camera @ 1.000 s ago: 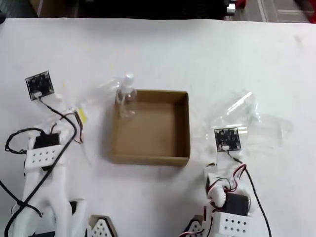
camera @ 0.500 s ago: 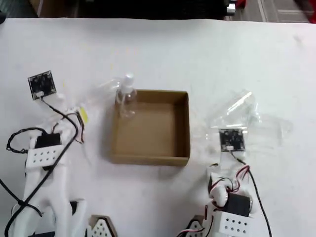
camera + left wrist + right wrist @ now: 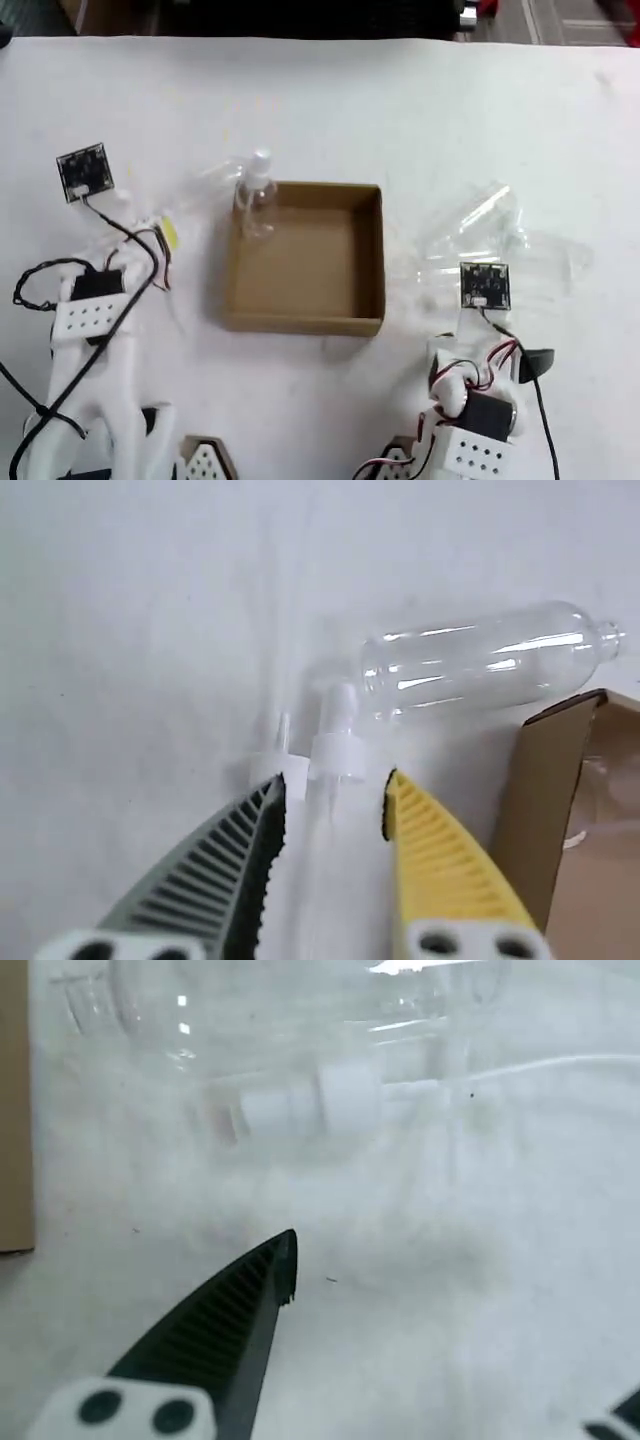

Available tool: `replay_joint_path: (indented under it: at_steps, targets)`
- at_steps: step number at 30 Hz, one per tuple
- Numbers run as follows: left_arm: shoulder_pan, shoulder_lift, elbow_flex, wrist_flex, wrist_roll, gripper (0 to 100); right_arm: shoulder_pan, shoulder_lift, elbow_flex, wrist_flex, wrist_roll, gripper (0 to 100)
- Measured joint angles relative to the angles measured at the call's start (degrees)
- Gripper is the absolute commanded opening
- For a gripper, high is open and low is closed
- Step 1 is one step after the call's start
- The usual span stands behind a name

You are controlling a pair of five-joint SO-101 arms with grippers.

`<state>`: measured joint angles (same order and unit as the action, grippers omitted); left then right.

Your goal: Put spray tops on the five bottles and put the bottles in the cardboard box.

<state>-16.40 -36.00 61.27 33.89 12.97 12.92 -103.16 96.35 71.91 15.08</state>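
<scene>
table (image 3: 420, 110): white cover w/ soft creases, spans nearly all i see from above
far edge: dark strip (image 3: 300, 18) just behind my table
floor (image 3: 570, 18): grey w/ pale lines, far right corner
light: even, soft

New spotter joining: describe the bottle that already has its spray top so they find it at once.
Start at the cardboard box in the middle of the white table. A clear bottle stands at its far left corner. Unlike the bottles lying flat either side, it is upright and wears a white spray top.
</scene>
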Motion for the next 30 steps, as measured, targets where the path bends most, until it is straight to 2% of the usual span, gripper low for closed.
replay_joint_path:
  at_steps: [7,19,26,30]
  targets:
    - [0.0,0.0,0.0,0.0,0.0,15,0.2,0.0,0.0,0.0,0.0,48.5]
    - [0.0,0.0,0.0,0.0,0.0,15,0.2,0.0,0.0,0.0,0.0,2.1]
    - [-0.1,0.0,0.0,0.0,0.0,15,-2.2,0.0,0.0,0.0,0.2,3.3]
    - [-0.1,0.0,0.0,0.0,0.0,15,-2.7,0.0,0.0,0.0,0.3,13.8]
